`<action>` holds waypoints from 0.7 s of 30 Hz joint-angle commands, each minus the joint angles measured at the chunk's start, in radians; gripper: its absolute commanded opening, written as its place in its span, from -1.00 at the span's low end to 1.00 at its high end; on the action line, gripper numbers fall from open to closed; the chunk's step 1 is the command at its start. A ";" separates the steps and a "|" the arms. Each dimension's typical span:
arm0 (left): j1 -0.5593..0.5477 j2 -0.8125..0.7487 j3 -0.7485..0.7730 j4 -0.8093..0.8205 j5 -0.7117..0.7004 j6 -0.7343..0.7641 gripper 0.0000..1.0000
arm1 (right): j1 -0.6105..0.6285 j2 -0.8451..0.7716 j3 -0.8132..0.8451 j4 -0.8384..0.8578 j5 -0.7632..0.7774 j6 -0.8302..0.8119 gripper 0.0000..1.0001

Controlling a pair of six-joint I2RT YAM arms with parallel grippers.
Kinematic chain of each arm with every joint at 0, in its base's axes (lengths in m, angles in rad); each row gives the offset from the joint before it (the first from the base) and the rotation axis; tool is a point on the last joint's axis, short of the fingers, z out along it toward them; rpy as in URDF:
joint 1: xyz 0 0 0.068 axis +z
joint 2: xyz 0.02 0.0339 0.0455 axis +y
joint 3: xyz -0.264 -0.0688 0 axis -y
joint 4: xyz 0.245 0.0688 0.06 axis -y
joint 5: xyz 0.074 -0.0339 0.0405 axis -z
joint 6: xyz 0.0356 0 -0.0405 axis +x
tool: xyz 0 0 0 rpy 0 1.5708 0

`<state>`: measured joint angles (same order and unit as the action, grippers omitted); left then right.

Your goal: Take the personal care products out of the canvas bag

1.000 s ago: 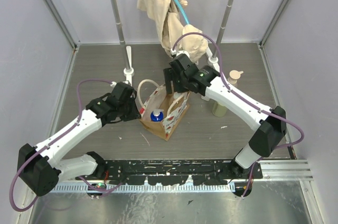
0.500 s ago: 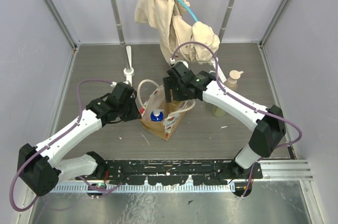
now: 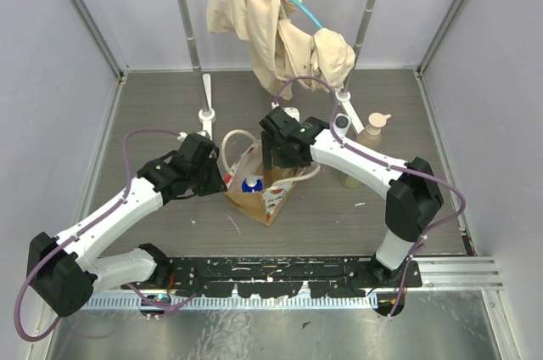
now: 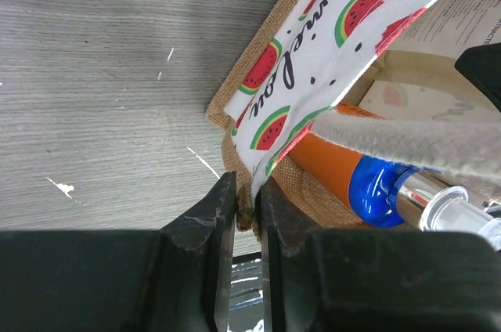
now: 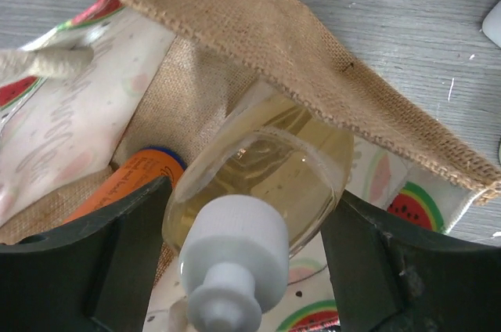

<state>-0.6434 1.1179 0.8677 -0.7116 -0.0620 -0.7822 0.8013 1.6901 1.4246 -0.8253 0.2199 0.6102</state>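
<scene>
The canvas bag (image 3: 276, 197) stands open mid-table, burlap with a white watermelon-print panel (image 4: 313, 50). My left gripper (image 3: 222, 180) is shut on the bag's left rim (image 4: 249, 191) and holds it. My right gripper (image 3: 273, 165) reaches down into the bag. In the right wrist view its fingers (image 5: 133, 230) sit against both sides of a clear bottle of yellowish liquid (image 5: 266, 175) with a white pump top (image 5: 231, 258). An orange bottle with a blue cap (image 4: 368, 183) lies inside the bag and also shows beside the clear bottle (image 5: 117, 183). Its blue cap (image 3: 251, 183) shows from above.
A peach pump bottle (image 3: 372, 128) and a pale bottle (image 3: 349, 177) stand on the table right of the bag, close to my right forearm. A clothes rack with a beige garment (image 3: 280, 29) stands behind. Its pole foot (image 3: 206, 114) is behind the bag.
My right gripper has moved down and slightly left into the bag, around the clear bottle. The garment on the rack has swung left. The left arm has not moved.
</scene>
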 commanded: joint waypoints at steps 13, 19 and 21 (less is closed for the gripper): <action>-0.001 -0.001 -0.041 -0.068 -0.008 0.023 -0.52 | 0.003 -0.004 -0.027 -0.003 0.211 0.149 0.33; -0.002 -0.017 -0.046 -0.081 -0.026 0.023 -0.50 | -0.004 -0.025 -0.033 -0.028 0.269 0.145 0.11; -0.002 -0.016 -0.049 -0.073 -0.020 0.020 -0.50 | -0.007 -0.022 -0.026 -0.023 0.263 0.142 0.34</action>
<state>-0.6434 1.1065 0.8604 -0.7124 -0.0662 -0.7784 0.8188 1.6966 1.4117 -0.8204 0.3538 0.7563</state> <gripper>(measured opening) 0.249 0.653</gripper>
